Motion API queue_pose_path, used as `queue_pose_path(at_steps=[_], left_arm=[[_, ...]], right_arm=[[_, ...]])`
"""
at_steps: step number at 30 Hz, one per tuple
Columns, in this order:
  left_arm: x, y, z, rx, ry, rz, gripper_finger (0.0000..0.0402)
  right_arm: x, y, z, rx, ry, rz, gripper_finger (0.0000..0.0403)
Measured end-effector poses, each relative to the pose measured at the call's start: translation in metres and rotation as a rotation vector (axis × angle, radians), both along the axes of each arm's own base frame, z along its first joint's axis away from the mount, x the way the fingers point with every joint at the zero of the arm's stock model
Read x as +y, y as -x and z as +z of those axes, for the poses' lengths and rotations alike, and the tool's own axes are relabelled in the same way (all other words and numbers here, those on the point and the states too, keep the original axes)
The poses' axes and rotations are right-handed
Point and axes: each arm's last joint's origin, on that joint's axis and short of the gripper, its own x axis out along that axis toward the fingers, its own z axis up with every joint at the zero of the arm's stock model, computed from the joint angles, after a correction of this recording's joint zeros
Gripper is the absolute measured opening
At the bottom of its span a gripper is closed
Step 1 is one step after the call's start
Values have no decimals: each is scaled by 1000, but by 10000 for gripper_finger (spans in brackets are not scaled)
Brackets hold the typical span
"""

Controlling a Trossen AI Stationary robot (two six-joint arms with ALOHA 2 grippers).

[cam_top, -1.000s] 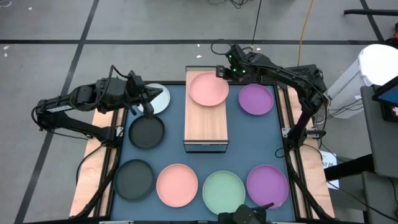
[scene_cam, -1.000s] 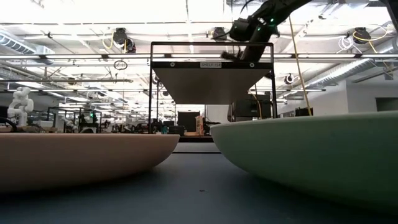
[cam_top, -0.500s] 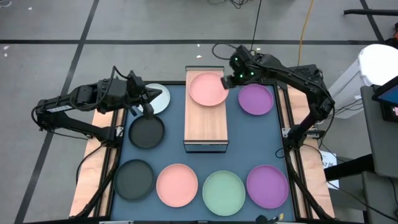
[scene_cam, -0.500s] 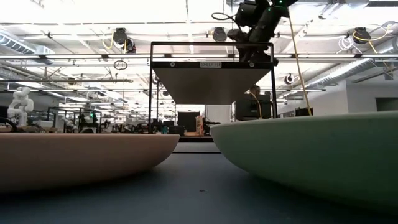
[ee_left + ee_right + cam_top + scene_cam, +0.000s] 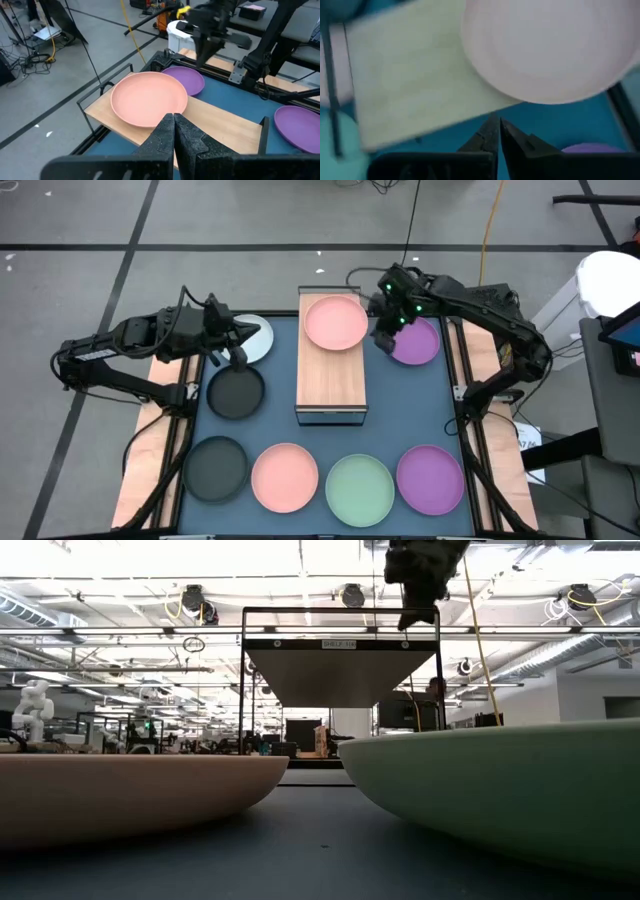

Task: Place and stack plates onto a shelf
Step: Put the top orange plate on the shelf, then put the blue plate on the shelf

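- Reading the small white label on the shelf [image 5: 340, 644] front edge fails in the low view: its print is too small.
- A pink plate [image 5: 335, 322] lies on the far end of the shelf's wood top.
- The right pincer [image 5: 385, 338] hangs just right of that plate, over the near-left edge of a purple plate [image 5: 415, 342], fingers together, gripping nothing.
- The left pincer [image 5: 238, 360] sits by the pale blue plate [image 5: 256, 338], above a black plate [image 5: 236, 392], fingers closed and empty.

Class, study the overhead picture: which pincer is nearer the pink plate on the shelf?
Right. The right pincer hovers just beside the pink plate, between it and a purple plate; the left pincer sits farther off, by the pale blue plate.
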Motion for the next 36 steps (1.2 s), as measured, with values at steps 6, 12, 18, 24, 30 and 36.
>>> queue_pose_path(at_steps=[6,12,18,24,30,36], left_arm=[[8,4,-4,35,22,85,4],[15,6,-7,56,40,137,4],[20,7,-7,56,42,159,4],[28,5,-9,73,39,198,4],[47,-10,-21,146,54,277,4],[66,-23,-43,292,115,344,4]], right_arm=[[1,-8,-39,2,108,160,0],[-5,-16,-61,-71,194,153,0],[-5,-16,-70,-70,199,161,0],[-7,-20,-72,-121,217,135,0],[-8,-21,-71,-140,213,112,0],[2,-6,-51,-184,173,29,0]])
